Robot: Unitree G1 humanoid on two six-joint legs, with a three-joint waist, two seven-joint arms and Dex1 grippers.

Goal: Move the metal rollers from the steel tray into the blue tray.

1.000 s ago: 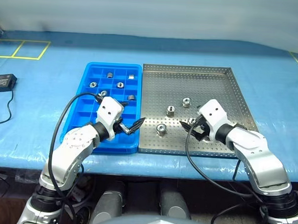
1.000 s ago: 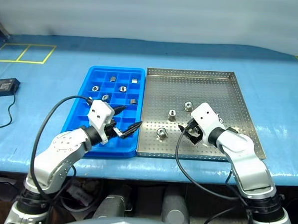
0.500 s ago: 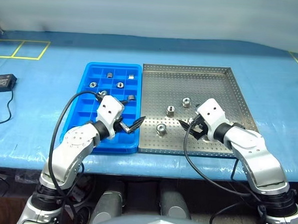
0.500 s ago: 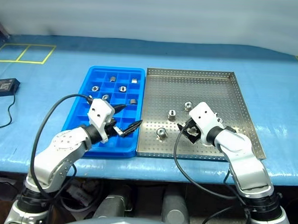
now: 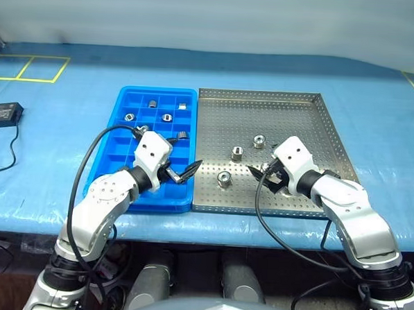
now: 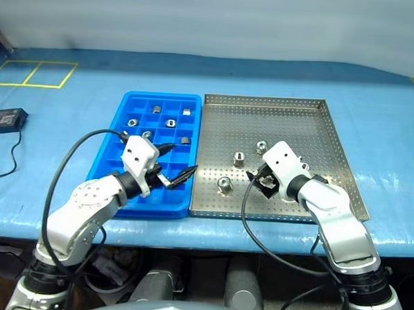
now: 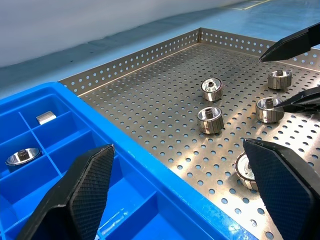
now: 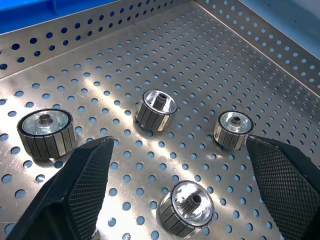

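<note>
1. Left eye view: steel tray [image 5: 313, 126] at centre, blue tray [image 5: 116, 157] touching it at 9 o'clock.
2. Five metal rollers [image 8: 156, 109] loose on the steel floor; several more sit in blue compartments.
3. Left gripper [image 5: 180, 169] spread wide, empty, over the blue tray's 3 o'clock edge.
4. Right gripper [image 8: 175, 165] wide, empty, hanging above the nearest roller.

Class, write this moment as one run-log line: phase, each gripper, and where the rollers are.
phase: before pick | left gripper: open, empty, at blue tray's edge | right gripper: open, empty, over steel tray | metal rollers: five on steel tray, several in blue tray
</note>
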